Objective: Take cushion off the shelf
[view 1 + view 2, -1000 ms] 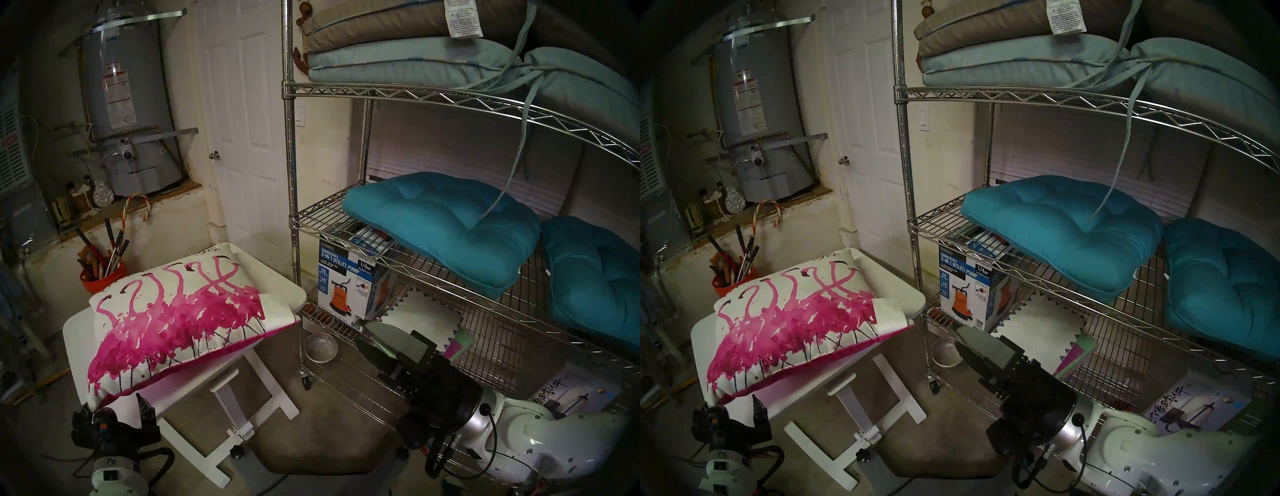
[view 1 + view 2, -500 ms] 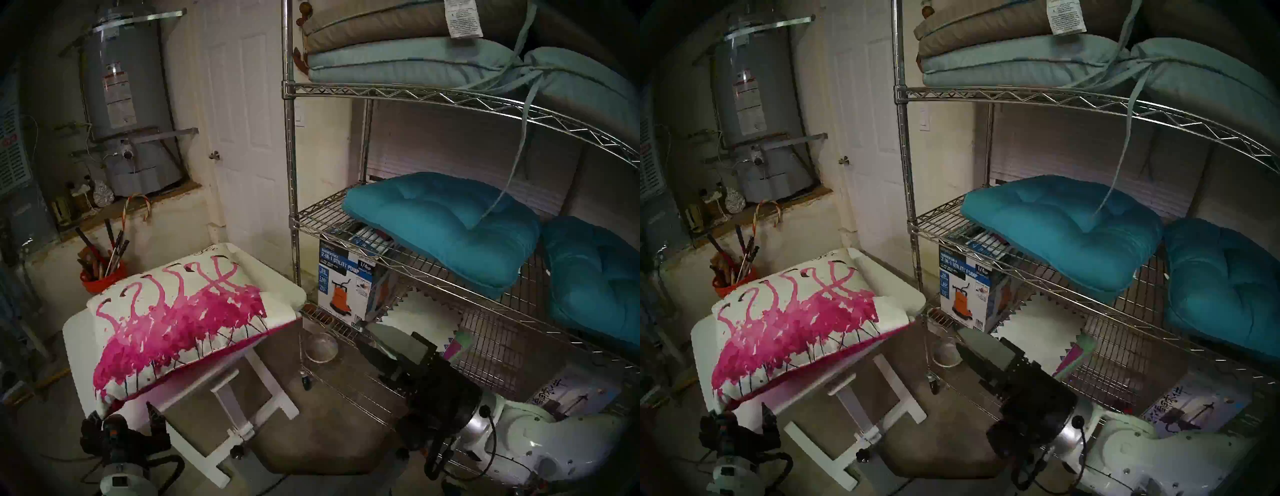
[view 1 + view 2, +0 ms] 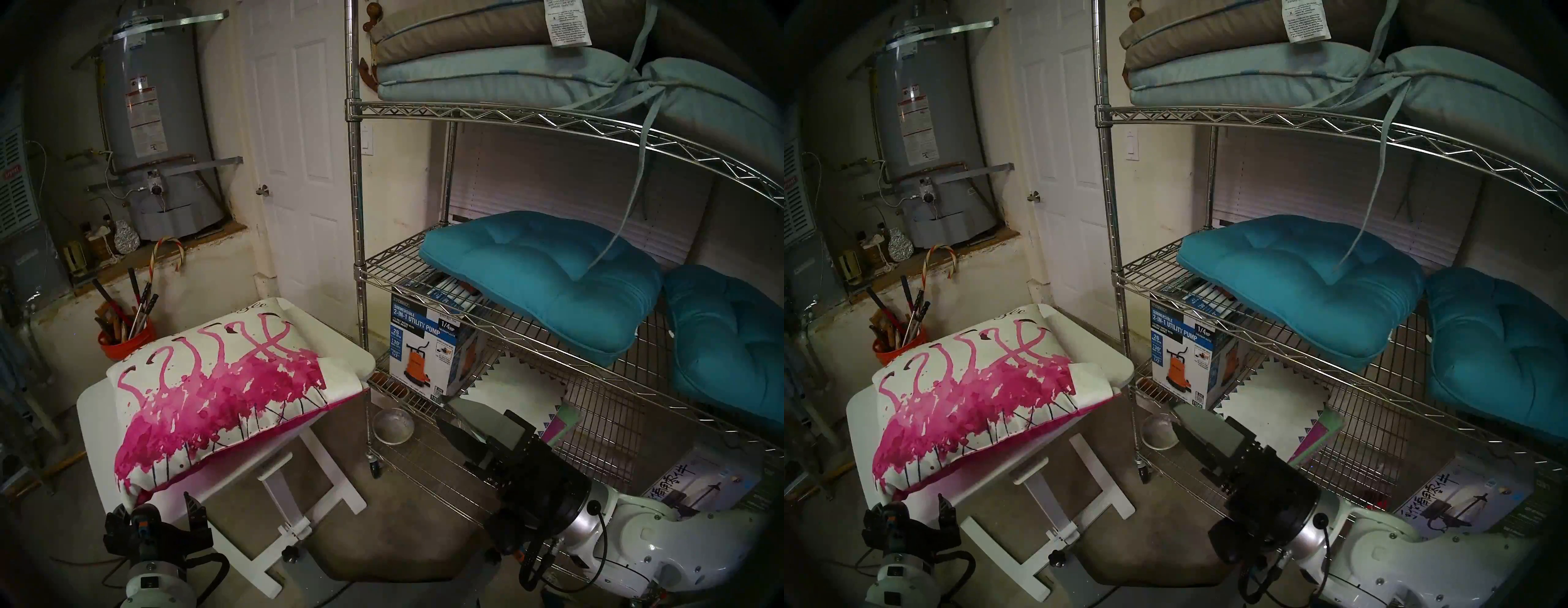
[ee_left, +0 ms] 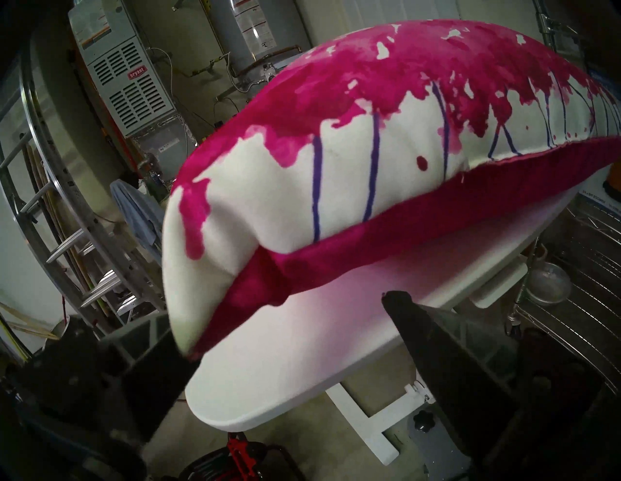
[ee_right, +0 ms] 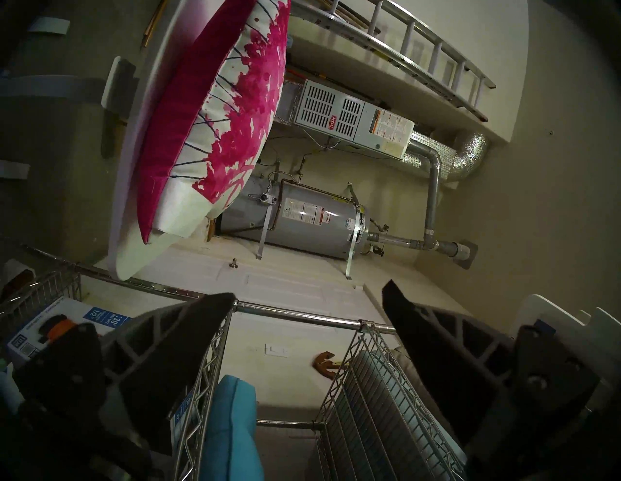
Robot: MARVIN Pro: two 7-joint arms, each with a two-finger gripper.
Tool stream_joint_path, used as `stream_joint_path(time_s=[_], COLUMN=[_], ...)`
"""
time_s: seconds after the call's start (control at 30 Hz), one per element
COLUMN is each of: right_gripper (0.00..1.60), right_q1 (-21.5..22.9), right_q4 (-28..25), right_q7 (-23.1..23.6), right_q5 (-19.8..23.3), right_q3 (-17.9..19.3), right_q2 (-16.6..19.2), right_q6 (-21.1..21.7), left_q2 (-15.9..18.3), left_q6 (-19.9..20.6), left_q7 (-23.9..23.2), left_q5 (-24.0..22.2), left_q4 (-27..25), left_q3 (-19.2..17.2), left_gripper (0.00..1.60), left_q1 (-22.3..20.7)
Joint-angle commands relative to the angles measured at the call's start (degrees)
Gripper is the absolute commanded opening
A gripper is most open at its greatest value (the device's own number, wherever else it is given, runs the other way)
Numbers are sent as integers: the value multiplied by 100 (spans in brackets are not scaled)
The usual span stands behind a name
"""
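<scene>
White table [image 3: 97, 407] bears the cushion [image 3: 212, 390]; both grippers' jaws gape, seemingly empty.

My head cams look down from high, w/ the shelf [image 3: 356, 212] at right, nearly same pic twice. My left wrist cam sits close, low, left of the shelf, facing the cushion [image 4: 336, 184]. My right wrist cam is rolled sideways beside the shelf post. All share the cushion.

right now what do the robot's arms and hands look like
Both arms are glossy white shells ending in a silver wrist ring. The left hand and right hand are black with pointed, ribbed fingers, small orange accents and looping black cables.
</scene>
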Motion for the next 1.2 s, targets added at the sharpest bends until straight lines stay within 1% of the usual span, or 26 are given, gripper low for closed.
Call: stream_joint_path(time_s=[0.0,0.17,0.23,0.43,0.63,0.73,0.77,0.8,0.87,0.9,0.93,0.97,1.17], right_gripper=[160,160,160,160,160,160,160,160,160,160,160,160,160], right_q1=[-85,-168,-180,-237,-278,-287,-293,-304,-320,-325,-331,-339,-415], right_q4=[-161,-211,-216,-237,-276,-275,-274,-279,-286,-282,-281,-276,-254], right_q7=[-53,-82,-87,-110,-107,-107,-110,-117,-126,-130,-134,-140,-214], right_q5=[-1,5,8,21,5,-1,0,10,24,27,30,35,93], right_q3=[43,94,103,149,154,157,160,171,189,192,197,201,240], right_q2=[79,174,189,269,306,315,320,335,351,351,355,357,401], right_q6=[89,166,175,209,227,231,237,248,270,278,283,291,357], left_q2=[60,41,40,-1,-6,41,108,123,179,261,289,303,497], left_q6=[-13,-74,-75,-113,-191,-224,-259,-247,-229,-242,-216,-194,-83], left_q7=[3,17,26,77,104,135,177,159,190,120,91,121,-20], left_q5=[215,362,388,485,536,741,970,1000,1235,1335,1401,1561,2119], left_q4=[239,565,588,884,1147,1236,1274,1256,1235,1212,1192,1199,1182], left_q3=[245,468,492,705,840,988,1087,1136,1280,1357,1424,1513,1821], left_gripper=[160,160,160,160,160,160,160,160,160,160,160,160,160], left_q1=[-264,-450,-471,-676,-822,-954,-1012,-1046,-1151,-1204,-1257,-1339,-1756])
